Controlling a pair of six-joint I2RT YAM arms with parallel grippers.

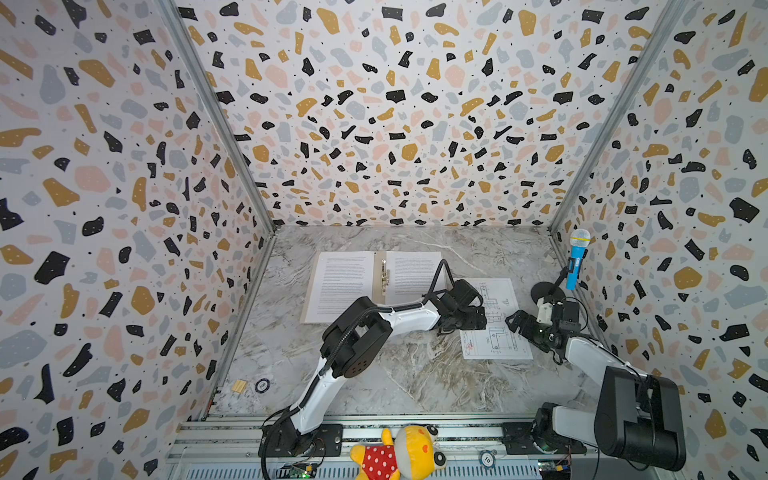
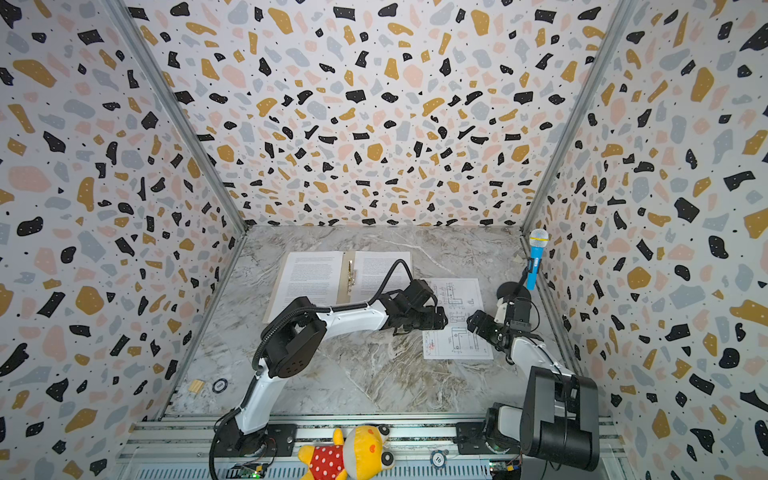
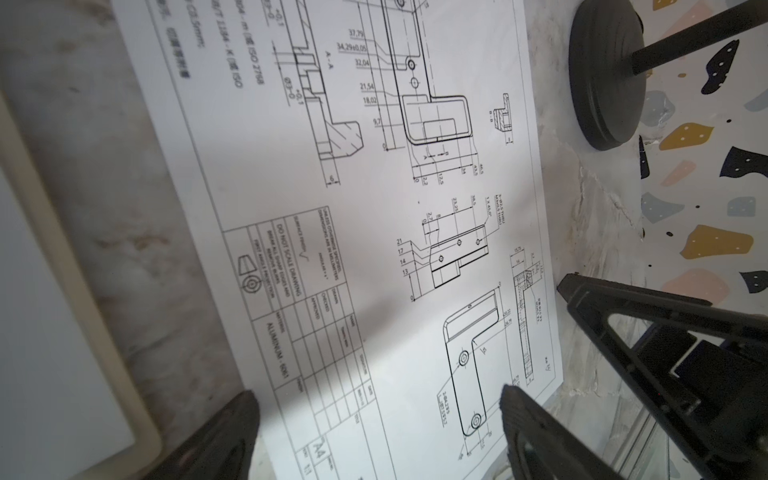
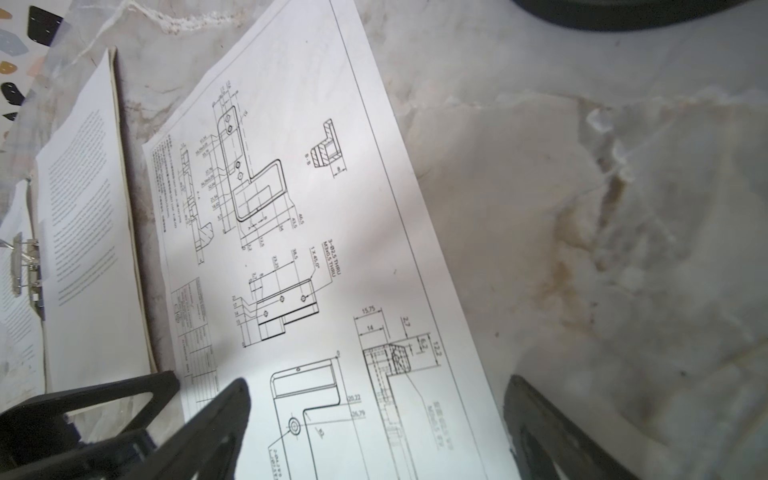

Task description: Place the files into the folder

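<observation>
The sheet with the line drawings (image 1: 496,347) (image 2: 457,347) (image 3: 374,199) (image 4: 332,257) lies flat on the table (image 1: 395,374), right under my two grippers. My left gripper (image 1: 471,322) (image 2: 432,322) (image 3: 376,392) is over the sheet's left side. My right gripper (image 1: 515,323) (image 2: 477,323) (image 4: 376,380) is at its right edge. They face each other across the paper, close but apart.

Both grippers are opened wide and have hold of nothing. The paper fills the gap between my left fingers (image 3: 536,432). One of my right fingers (image 4: 224,419) is over the paper and the other is over bare table. I cannot tell if any tip touches the sheet.

The folder (image 1: 378,291) (image 2: 345,291) lies open and flat, past my left gripper and a bit to its left, near the drawing sheet but not touching it. A text sheet (image 1: 340,282) lies on one half and another text sheet (image 1: 411,276) on the other, with the metal clip (image 1: 385,274) (image 4: 27,266) between them.

My left arm goes up from the near rail, bends at the elbow, then stretches low to the right. My right arm is folded, and its front part reaches low to the left. The round black foot (image 1: 546,291) (image 3: 602,83) of a blue microphone (image 1: 577,262) stands just behind my right gripper.
</observation>
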